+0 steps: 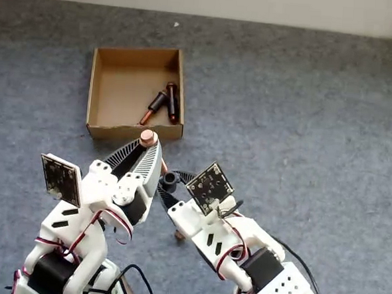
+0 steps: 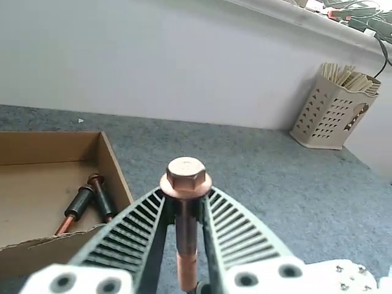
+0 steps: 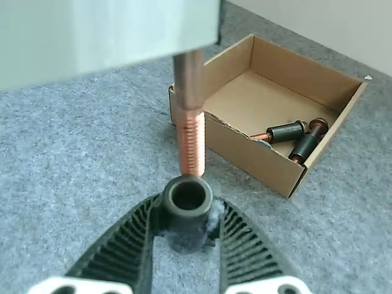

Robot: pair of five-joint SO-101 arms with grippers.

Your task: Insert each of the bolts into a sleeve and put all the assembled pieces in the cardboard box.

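Bolt pinched head-up in left gripper, threaded tip at sleeve mouth; right gripper clamps sleeve upright for insertion.

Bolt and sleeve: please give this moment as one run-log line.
left gripper: shut on bolt | right gripper: shut on sleeve | bolt tip: at sleeve mouth, not inserted | cardboard box: two assembled pieces inside

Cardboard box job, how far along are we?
Done: two assembled bolt-and-sleeve pieces lie in the brown cardboard box. In hand: left pincer grips a copper hex-head bolt, tip at the dark cylindrical sleeve held by the right pincer. Left: inserting and boxing it.
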